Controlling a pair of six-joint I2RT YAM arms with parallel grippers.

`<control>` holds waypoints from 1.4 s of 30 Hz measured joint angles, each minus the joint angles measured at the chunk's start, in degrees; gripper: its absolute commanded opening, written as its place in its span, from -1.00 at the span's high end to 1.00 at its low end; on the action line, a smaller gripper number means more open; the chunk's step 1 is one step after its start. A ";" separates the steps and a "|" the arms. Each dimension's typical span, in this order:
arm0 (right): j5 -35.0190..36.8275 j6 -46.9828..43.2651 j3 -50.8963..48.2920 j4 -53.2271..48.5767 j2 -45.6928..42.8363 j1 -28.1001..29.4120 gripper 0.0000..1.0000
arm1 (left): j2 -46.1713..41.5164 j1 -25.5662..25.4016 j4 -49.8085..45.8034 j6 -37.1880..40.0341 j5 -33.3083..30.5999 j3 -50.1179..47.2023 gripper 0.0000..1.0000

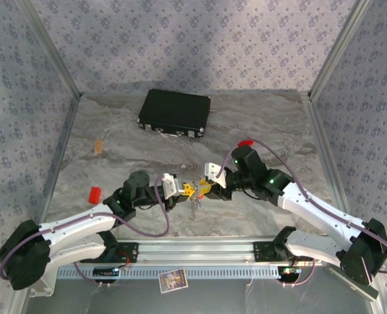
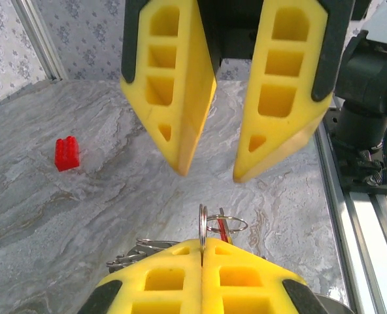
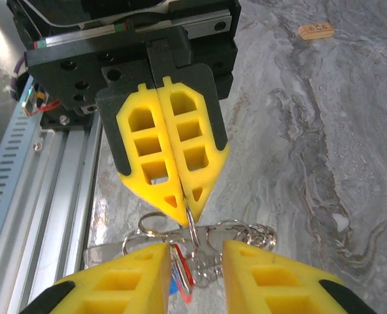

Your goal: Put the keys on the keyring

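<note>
My left gripper (image 2: 202,243) is shut on the thin silver keyring (image 2: 202,222), which stands on edge between its yellow pads, held above the table. A smaller ring (image 2: 227,224) and chain links hang from the keyring. The keys (image 3: 188,273), one red-headed and one blue-headed, dangle under the rings (image 1: 195,204). My right gripper (image 3: 195,252) faces the left one tip to tip, open, its fingers either side of the hanging bunch without touching the keyring (image 3: 191,226). In the left wrist view the right gripper (image 2: 208,175) stands open just beyond the ring.
A black case (image 1: 174,113) lies at the back. A red block (image 1: 95,193) sits by the left arm, a second red piece (image 1: 246,142) behind the right arm. A tan tile (image 1: 99,147) lies far left. The metal rail (image 1: 200,248) runs along the near edge.
</note>
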 measured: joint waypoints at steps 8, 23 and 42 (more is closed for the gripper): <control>-1.88 3.74 -3.15 6.08 0.83 0.00 0.51 | 0.33 0.00 2.62 -0.83 0.20 -0.33 1.00; -3.43 5.01 -3.04 7.85 2.10 0.00 1.00 | 0.61 0.26 4.39 -1.99 0.57 -0.96 0.57; 1.77 -7.15 11.74 -12.59 9.55 3.48 1.00 | -2.73 -0.02 -12.76 6.08 -2.60 5.14 0.65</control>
